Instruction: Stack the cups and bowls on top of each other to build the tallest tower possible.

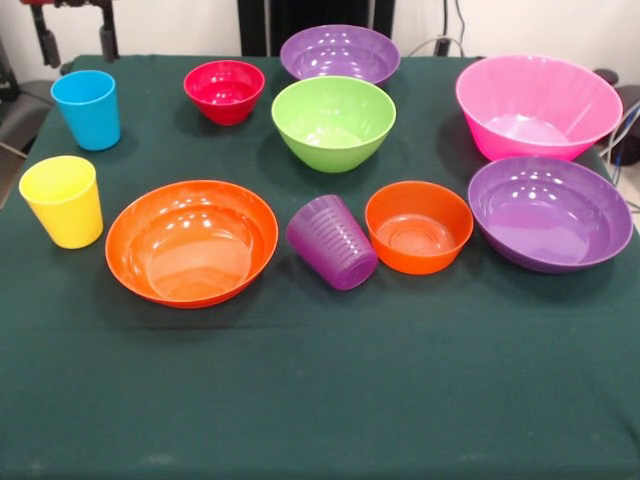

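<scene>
Front view shows me only two dark finger tips of the gripper point(75, 35) at the top left edge, drawn back above the tabletop point(320, 400); the jaws stand apart and hold nothing. From them, every piece lies toward the camera, and no tower is begun. Nearest is the blue cup point(86, 108), upright, just below the tips. Going right: yellow cup point(63, 200), wide orange bowl point(191, 241), red bowl point(224, 90), purple cup point(332, 241) tipped toward me, green bowl point(333, 122), far purple bowl point(340, 52), small orange bowl point(418, 226), pink bowl point(537, 106), near purple bowl point(549, 212). I judge nothing blocks the blue cup.
</scene>
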`<state>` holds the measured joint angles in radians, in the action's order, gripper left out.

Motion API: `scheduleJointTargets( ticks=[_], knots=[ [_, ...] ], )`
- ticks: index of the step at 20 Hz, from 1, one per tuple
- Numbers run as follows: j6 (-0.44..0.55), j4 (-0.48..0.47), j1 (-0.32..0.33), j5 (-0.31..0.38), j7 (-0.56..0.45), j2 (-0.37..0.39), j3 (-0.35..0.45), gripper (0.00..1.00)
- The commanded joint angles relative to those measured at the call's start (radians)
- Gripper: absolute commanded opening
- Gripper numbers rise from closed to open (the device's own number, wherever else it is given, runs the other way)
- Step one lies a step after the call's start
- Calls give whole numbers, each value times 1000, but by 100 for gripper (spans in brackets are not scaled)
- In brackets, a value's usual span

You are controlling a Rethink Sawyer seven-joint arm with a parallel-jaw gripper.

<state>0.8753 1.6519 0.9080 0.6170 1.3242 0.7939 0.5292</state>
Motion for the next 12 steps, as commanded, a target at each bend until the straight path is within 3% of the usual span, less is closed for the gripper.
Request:
scheduleJointTargets(
  ticks=[1, 12],
  knots=[
    [-45, 95, -9, 56, -149, -33, 44, 100],
    [-106, 32, 20, 103, -162, -156, 46, 100]
  ],
)
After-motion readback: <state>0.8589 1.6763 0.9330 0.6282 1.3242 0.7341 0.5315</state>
